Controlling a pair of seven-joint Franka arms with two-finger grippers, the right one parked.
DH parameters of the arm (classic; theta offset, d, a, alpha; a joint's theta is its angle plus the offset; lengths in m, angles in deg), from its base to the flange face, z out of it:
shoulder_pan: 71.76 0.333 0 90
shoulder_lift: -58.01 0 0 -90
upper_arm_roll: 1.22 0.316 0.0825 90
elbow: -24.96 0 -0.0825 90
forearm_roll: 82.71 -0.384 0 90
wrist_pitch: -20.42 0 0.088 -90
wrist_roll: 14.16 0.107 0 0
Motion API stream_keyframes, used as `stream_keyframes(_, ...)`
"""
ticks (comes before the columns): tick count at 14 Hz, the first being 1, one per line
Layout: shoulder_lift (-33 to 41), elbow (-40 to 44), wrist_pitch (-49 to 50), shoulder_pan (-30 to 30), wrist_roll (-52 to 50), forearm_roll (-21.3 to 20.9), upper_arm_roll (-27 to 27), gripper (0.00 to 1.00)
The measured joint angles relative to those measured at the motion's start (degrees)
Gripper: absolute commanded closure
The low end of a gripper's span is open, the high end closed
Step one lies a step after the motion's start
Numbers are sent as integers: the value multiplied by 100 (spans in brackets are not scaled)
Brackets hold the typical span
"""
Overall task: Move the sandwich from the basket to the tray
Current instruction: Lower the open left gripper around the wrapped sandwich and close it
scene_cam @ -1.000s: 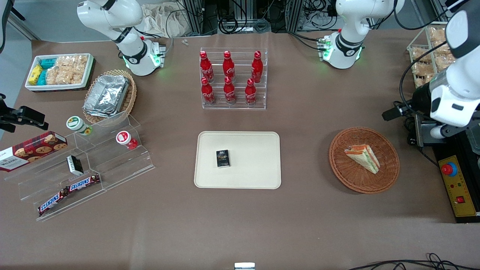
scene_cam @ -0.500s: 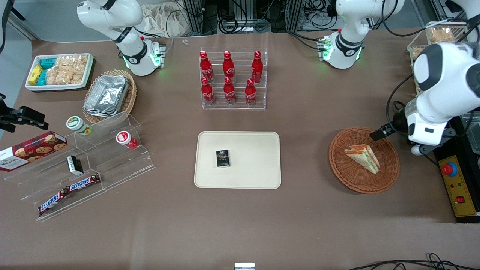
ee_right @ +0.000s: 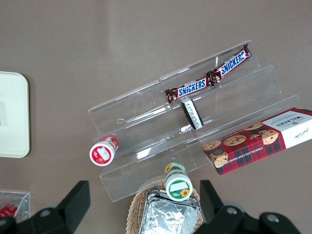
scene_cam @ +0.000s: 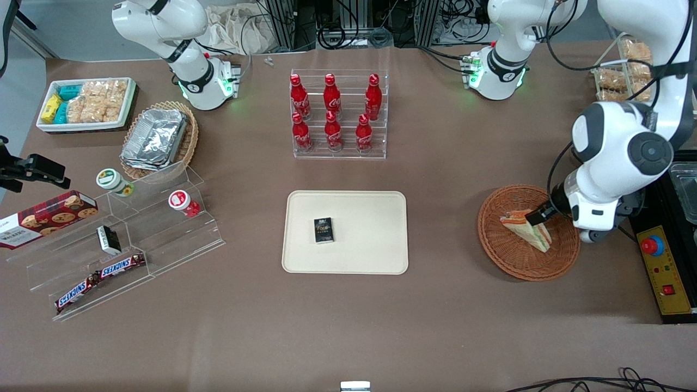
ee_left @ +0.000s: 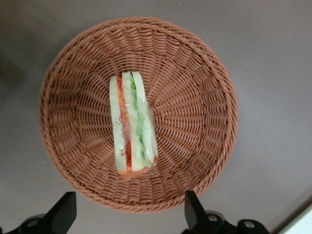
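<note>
The sandwich [scene_cam: 516,223], a wedge of white bread with red, orange and green layers, lies in the round reddish-brown basket [scene_cam: 509,260] toward the working arm's end of the table. In the left wrist view the sandwich [ee_left: 131,127] rests on its side in the middle of the basket [ee_left: 195,92]. My gripper [scene_cam: 536,217] hangs above the basket, over the sandwich, open and holding nothing; its wide-spread dark fingers [ee_left: 65,213] are well above the basket. The cream tray [scene_cam: 370,218] sits at the table's middle.
A small black box [scene_cam: 323,230] lies on the tray. A clear rack of red bottles [scene_cam: 337,117] stands farther from the front camera than the tray. Acrylic steps with snacks [scene_cam: 120,239] and a foil-container basket [scene_cam: 158,139] lie toward the parked arm's end. A control box [scene_cam: 664,272] sits beside the basket.
The working arm has come down, bringing the open gripper closer to the sandwich. The sandwich has not moved.
</note>
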Motion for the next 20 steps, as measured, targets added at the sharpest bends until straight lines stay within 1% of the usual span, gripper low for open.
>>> stream_keyframes(8,-682,-32,-469,2,-446,-17,51,0)
stream_keyframes(12,-974,-37,-721,2,-751,-207,52,0)
stream_keyframes(15,-1117,-37,-819,2,-794,-216,52,0)
stream_keyframes(16,-1147,-37,-837,2,-797,-218,53,2)
stream_keyframes(18,-1189,-37,-862,2,-800,-221,53,15)
stream_keyframes(19,-1200,-37,-877,2,-802,-221,53,27)
stream_keyframes(20,-1207,-37,-893,2,-803,-222,54,43)
